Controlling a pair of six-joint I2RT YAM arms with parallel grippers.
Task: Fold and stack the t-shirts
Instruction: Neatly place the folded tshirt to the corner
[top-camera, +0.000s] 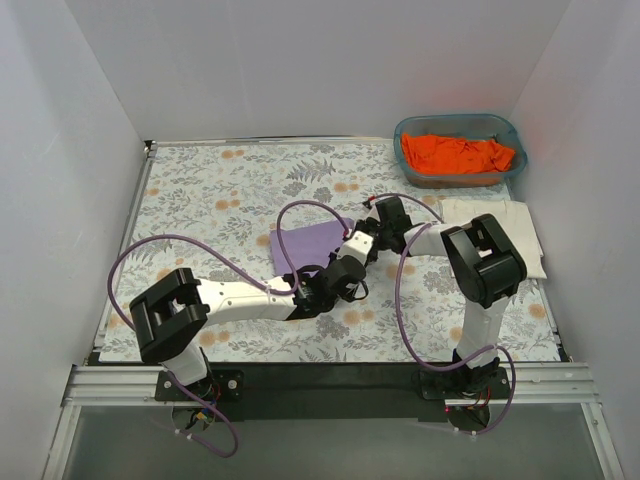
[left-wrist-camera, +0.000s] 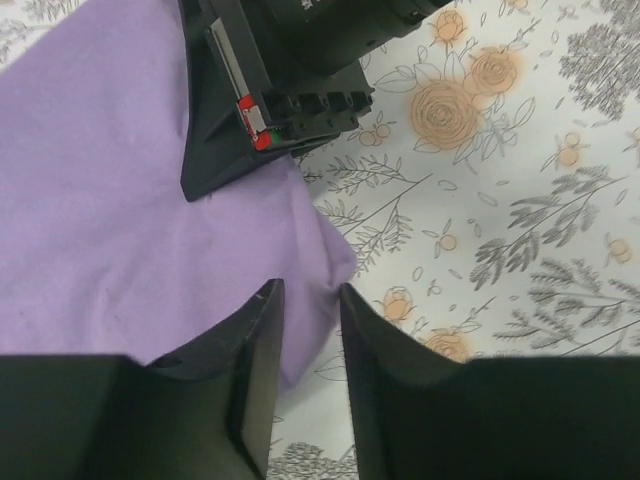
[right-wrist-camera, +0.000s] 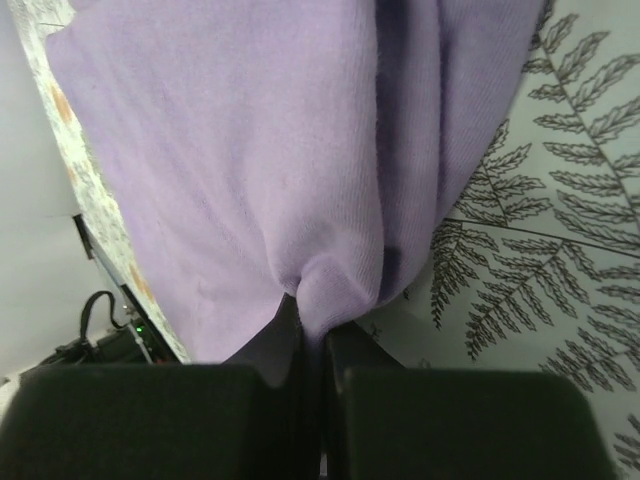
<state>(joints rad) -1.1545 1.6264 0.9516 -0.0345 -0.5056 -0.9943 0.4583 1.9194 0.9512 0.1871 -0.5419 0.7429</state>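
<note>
Now, lavender t-shirt (top-camera: 305, 243): it lies near the middle of the floral tablecloth (top-camera: 210, 200), well apart from the other two shirts.
Right gripper (right-wrist-camera: 312, 335): its own camera shows the fingers closed tight on a pinched fold of the lavender cloth. Creases run away from the pinch. The top view does not show this grip.
Left gripper (left-wrist-camera: 308, 295): its fingers stand a little apart with a narrow gap, just over a corner of the lavender t-shirt. I cannot tell if they touch the cloth.
Left wrist view only: the black body of the right gripper, with a small red and green mark, is on the lavender cloth just ahead of the left fingers.
Top view only: the orange t-shirt (top-camera: 455, 153) lies crumpled inside the teal basket (top-camera: 408, 130) at the far right corner. The cream-white t-shirt (top-camera: 515, 235) lies folded at the right side of the table.
Hidden: the right arm covers part of the cream-white t-shirt, and both wrists cover the right edge of the lavender one.
Hard to make out: in the top view the two grippers crowd together, so their fingertips cannot be told apart.
Cut off: the right wrist picture shows only a part of the lavender cloth.
</note>
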